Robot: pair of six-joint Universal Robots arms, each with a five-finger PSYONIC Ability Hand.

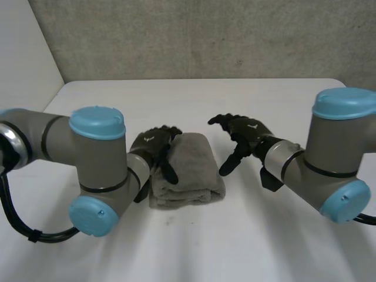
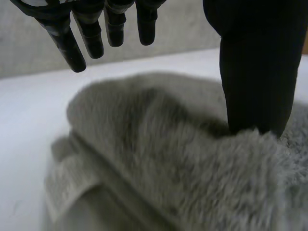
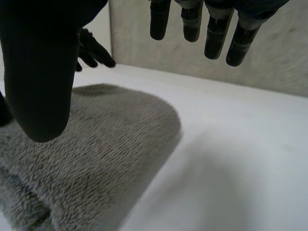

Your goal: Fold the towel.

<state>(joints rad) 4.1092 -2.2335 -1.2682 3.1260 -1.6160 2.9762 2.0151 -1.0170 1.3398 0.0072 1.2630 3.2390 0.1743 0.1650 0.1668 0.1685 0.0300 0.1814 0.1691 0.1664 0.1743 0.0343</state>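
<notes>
A grey towel (image 1: 187, 170) lies folded into a thick bundle in the middle of the white table (image 1: 194, 100). My left hand (image 1: 157, 144) rests at the towel's left edge, fingers straight and open. In the left wrist view its thumb (image 2: 257, 72) presses down on the towel (image 2: 159, 149), while the fingers (image 2: 86, 29) hang free above it. My right hand (image 1: 238, 136) hovers open just right of the towel, touching nothing. In the right wrist view the towel (image 3: 91, 154) lies beneath the thumb (image 3: 41, 67), and the left hand (image 3: 94, 48) shows beyond it.
The table's far edge meets a grey wall (image 1: 205, 35). Bare tabletop (image 3: 240, 159) stretches to the right of the towel and in front of it.
</notes>
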